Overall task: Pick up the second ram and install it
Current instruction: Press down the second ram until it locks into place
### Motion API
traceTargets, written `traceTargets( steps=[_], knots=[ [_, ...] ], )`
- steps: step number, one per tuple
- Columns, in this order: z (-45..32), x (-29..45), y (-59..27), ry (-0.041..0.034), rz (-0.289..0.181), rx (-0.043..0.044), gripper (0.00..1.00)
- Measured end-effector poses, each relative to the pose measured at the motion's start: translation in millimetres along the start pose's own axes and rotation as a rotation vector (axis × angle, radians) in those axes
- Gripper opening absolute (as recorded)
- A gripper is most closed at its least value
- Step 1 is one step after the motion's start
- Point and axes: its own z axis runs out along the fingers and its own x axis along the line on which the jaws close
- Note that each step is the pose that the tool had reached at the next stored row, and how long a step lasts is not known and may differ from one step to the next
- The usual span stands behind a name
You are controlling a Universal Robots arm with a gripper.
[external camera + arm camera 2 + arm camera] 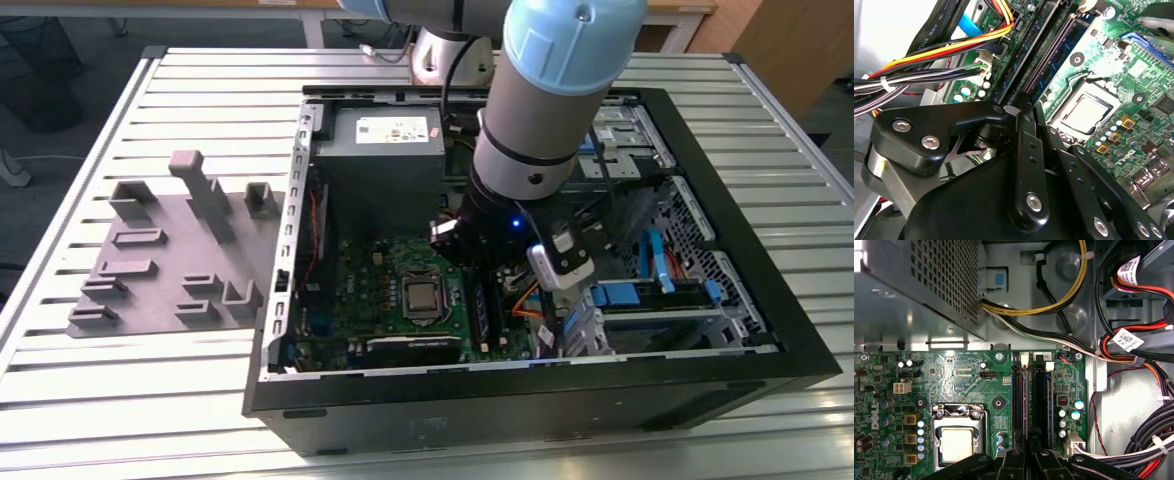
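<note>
One open case (747, 330) on counter (160, 90) holds motherboard (964, 375) | gripper (1029, 447) low over memory slots (1041, 395), fingers nearly together; grasp unclear | second ram not discernible | cables (1134, 350) crowd one side

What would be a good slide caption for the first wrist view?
Gripper poised over the motherboard's memory slots, beside the CPU socket.

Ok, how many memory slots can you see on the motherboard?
2 memory slots, side by side in the first wrist view: one next to the CPU socket, the other on its far side. The end effector covers one end of both.
</note>
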Motion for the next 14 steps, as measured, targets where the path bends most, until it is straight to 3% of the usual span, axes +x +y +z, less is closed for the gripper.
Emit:
traceTargets(
  steps=[7,8,11,14],
  knots=[
    [0.1,0.0,0.0,0.0000,0.000,0.0000,0.15],
    [0.1,0.0,0.0,0.0000,0.000,0.0000,0.21],
    [0.0,0.0,0.0,-0.0001,0.000,-0.0001,0.21],
    [-5.3,0.3,0.1,0.0000,0.000,-0.0002,0.21]
  ],
)
